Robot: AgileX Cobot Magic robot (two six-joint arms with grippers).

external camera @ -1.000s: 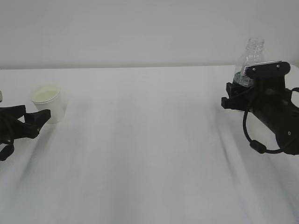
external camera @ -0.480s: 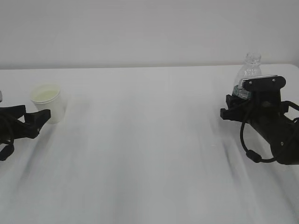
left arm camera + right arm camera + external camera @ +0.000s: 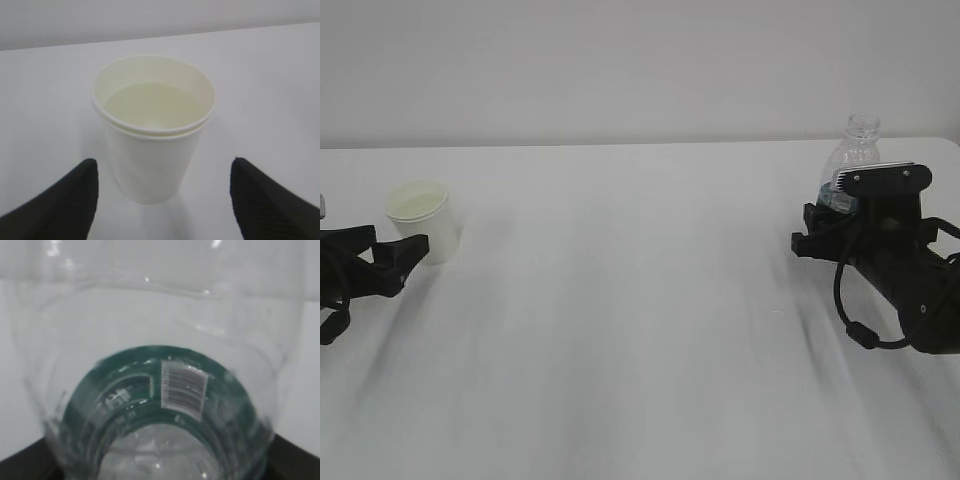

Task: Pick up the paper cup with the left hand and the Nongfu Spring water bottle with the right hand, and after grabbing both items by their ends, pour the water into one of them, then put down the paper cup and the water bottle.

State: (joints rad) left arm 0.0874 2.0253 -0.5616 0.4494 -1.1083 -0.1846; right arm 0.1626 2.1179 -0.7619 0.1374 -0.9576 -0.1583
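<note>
on the white table (image 3: 640, 300), far left, the paper cup (image 3: 423, 219) stood upright with the water (image 3: 152, 102) pale yellowish inside. left hand (image 3: 382, 262) sat just in front of the cup, jaws spread wide and released, fingers (image 3: 60, 205) either side of the cup base, not touching. far right, the nongfu spring water bottle (image 3: 855, 150) stood upright, uncapped, right hand (image 3: 840, 215) clamped round its green label (image 3: 165, 390) band.
</note>
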